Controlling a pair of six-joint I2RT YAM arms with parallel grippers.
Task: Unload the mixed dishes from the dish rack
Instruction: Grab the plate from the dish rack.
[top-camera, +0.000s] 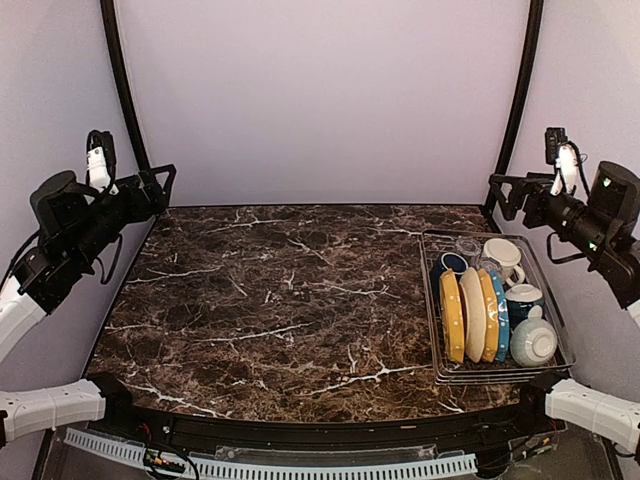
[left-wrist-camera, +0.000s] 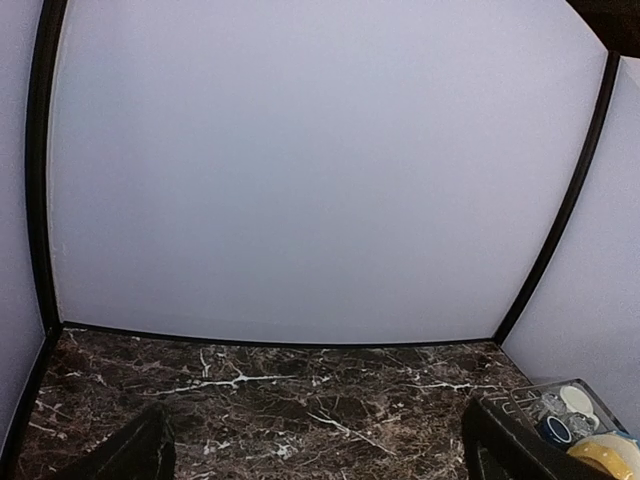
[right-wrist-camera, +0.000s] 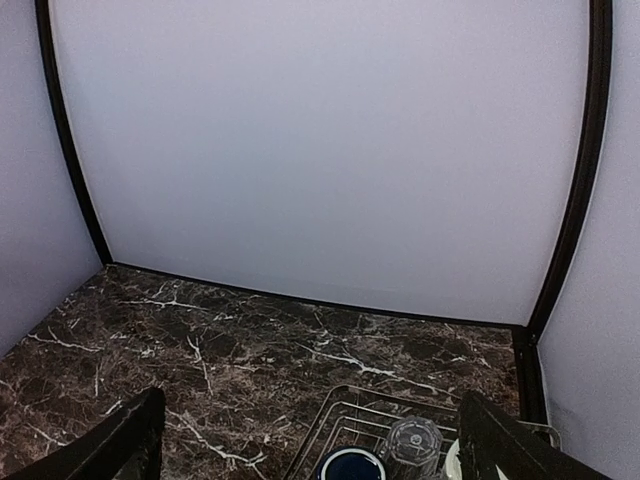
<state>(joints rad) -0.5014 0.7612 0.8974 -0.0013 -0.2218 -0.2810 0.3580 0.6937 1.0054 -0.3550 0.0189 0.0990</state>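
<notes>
Observer: Rack check. Dish rack (top-camera: 431, 310) sits at the right edge of the counter (top-camera: 280, 290), close to the right arm (top-camera: 590, 215). It looks fully loaded. Yellow plate (top-camera: 452, 316), cream plate (top-camera: 473, 313) and blue dotted plate (top-camera: 500, 315) stand on edge, side by side. Near bowl (top-camera: 533, 342) is to their right, with a dark blue mug behind it. Mug (top-camera: 503, 258), dark blue cup (top-camera: 450, 265) and glass tumbler (top-camera: 467, 246) are at the far end.

Planner: Jaws?

Observer: Right jaws are spread wide with nothing between them, held high by the rack's far end. Left jaws are likewise released and empty. Left arm (top-camera: 75, 225) is raised at the opposite side, well apart from the rack.

Planner: Judgement: nothing is unloaded yet, and the first pick suits the right arm. Start with the mug or the near bowl, which stand freer than the rest. The plates are packed close, so pinch one by its top rim and lift straight up before moving sideways. The tumbler is clear and likely slick, so close on it gently.

Observer: Surface is glossy dark marble pattern with white veins. The wide stretch left of the rack gives room to set dishes down. Pale lilac walls (top-camera: 320, 90) close three sides, with black frame posts (top-camera: 122, 80) at the far corners.
</notes>
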